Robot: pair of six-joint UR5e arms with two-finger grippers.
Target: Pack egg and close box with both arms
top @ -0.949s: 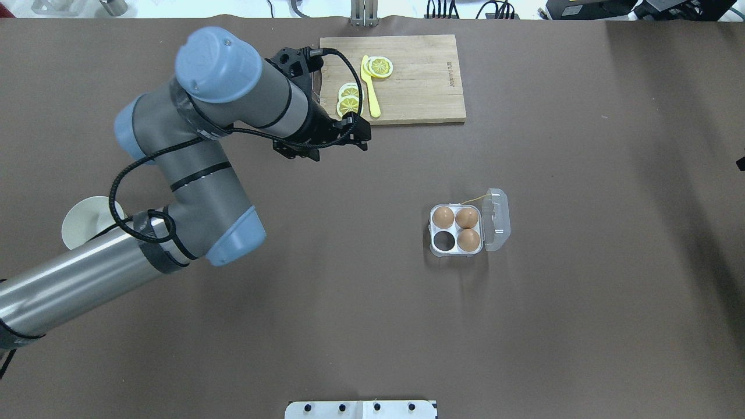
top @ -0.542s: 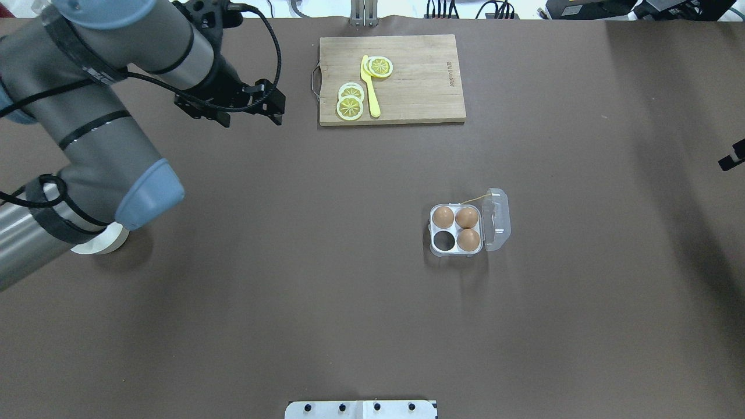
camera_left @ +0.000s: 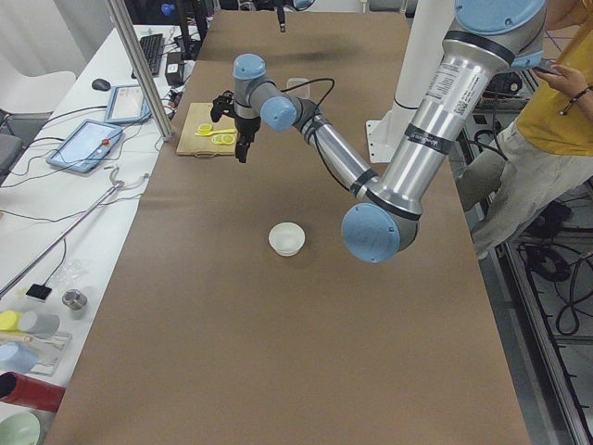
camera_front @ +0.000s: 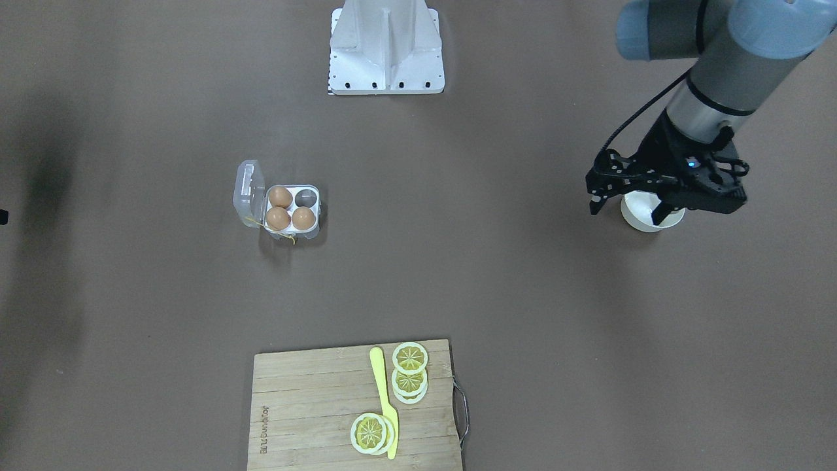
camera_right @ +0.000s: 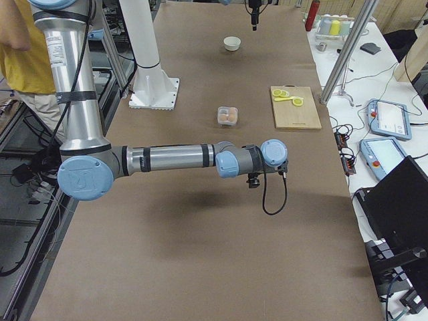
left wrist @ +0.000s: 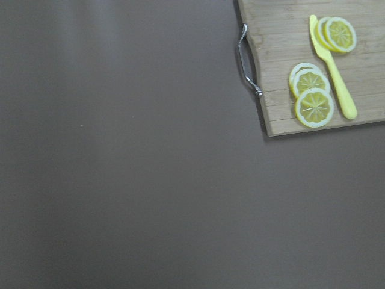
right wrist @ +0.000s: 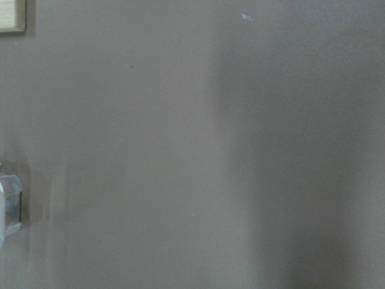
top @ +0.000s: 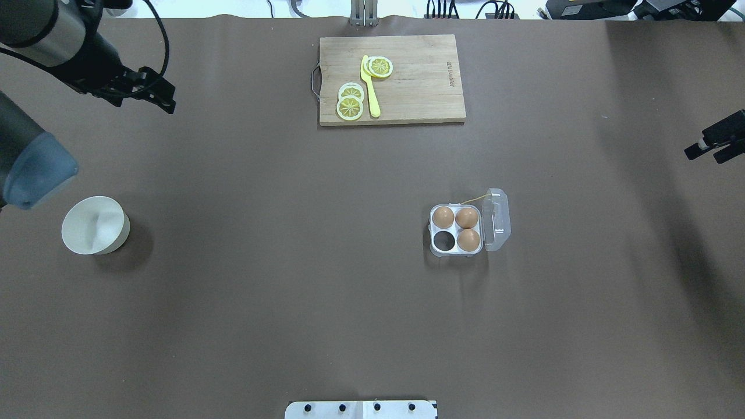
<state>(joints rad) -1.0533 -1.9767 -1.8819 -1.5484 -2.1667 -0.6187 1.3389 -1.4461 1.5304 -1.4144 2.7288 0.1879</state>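
- The brown counter [top: 291, 279] carries everything.
- The left arm [camera_left: 422, 139] reaches out over the counter's far left part. The right arm [camera_right: 174, 158] stretches low over the right side.
- A wooden cutting board [top: 419, 87] lies at the far edge, with its metal handle toward the robot's left.
- A pale round bowl [top: 93, 226] stands at the left, well apart from the box.
- The box [top: 432, 230] sits right of centre, and neither arm touches it. Its clear lid [top: 497, 220] is swung open toward the robot's right. The hinge line runs near to far, so the opened box is longest from left to right.
- The left tool [top: 144, 103] hangs above bare counter with its fingers spread and nothing between them.
- The right tool [top: 703, 157] shows at the right edge of the overhead view. Its two fingers stand apart and hold nothing.
- Three eggs [top: 443, 217] fill the two far cups and the near right cup. The near left cup is dark. Each egg looks almost round from above, so its long axis stands about upright.
- Lemon slices [top: 350, 106] and a yellow knife [top: 370, 87] lie on the board. The knife's length runs near to far.
- A yellow string [top: 474, 199] trails from the box's far edge.
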